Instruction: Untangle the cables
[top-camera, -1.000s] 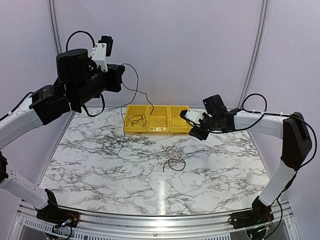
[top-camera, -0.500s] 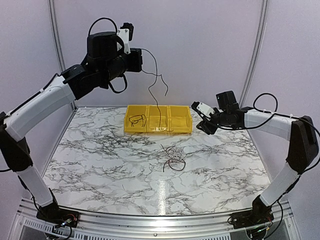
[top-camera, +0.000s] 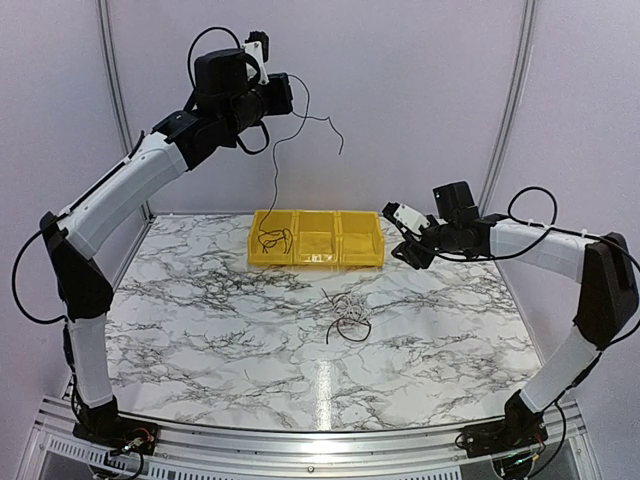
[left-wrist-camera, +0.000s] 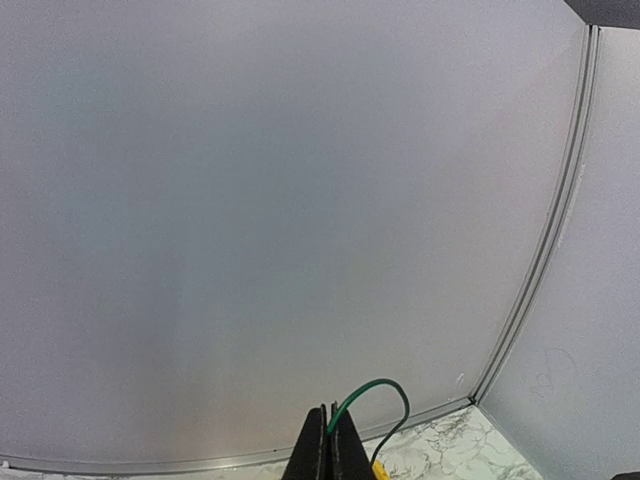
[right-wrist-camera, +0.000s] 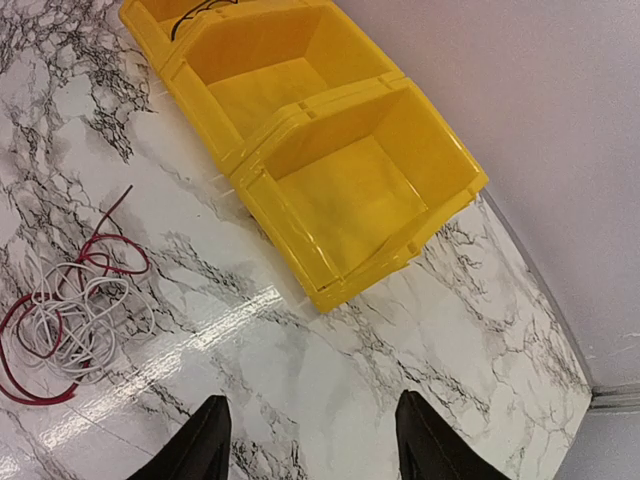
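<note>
Tangle of cables (top-camera: 347, 318): lies on the marble table (top-camera: 200, 330) in front of the yellow bins (top-camera: 315, 262), on the arms' side, apart from their front wall and roughly level with the divider between the middle and right compartments. In the right wrist view the tangle (right-wrist-camera: 70, 310) is a loose bunch of red and pale loops. One red end sticks out toward the bins (right-wrist-camera: 285, 245).

Held cable (top-camera: 275, 170): a single thin strand, high above the left compartment of the bins. It drops almost straight down into that compartment. A shorter free end arcs out over the middle compartment. It reads dark from above and green in the left wrist view (left-wrist-camera: 385, 395).

Coil (top-camera: 272, 240): a dark wire bundle sits in the left compartment of the bins. I cannot tell whether the hanging strand touches it.

Left gripper (top-camera: 288, 95): raised well above the back left corner of the bins, jaws pressed together (left-wrist-camera: 331, 412) and pinching the held cable, which loops out just beyond the tips.

Right gripper (top-camera: 408, 253): hovers just beside the right end of the bins, above the table. Its fingers (right-wrist-camera: 200, 445) are spread wide with nothing between them (right-wrist-camera: 312, 430). It is clear of the tangle.
</note>
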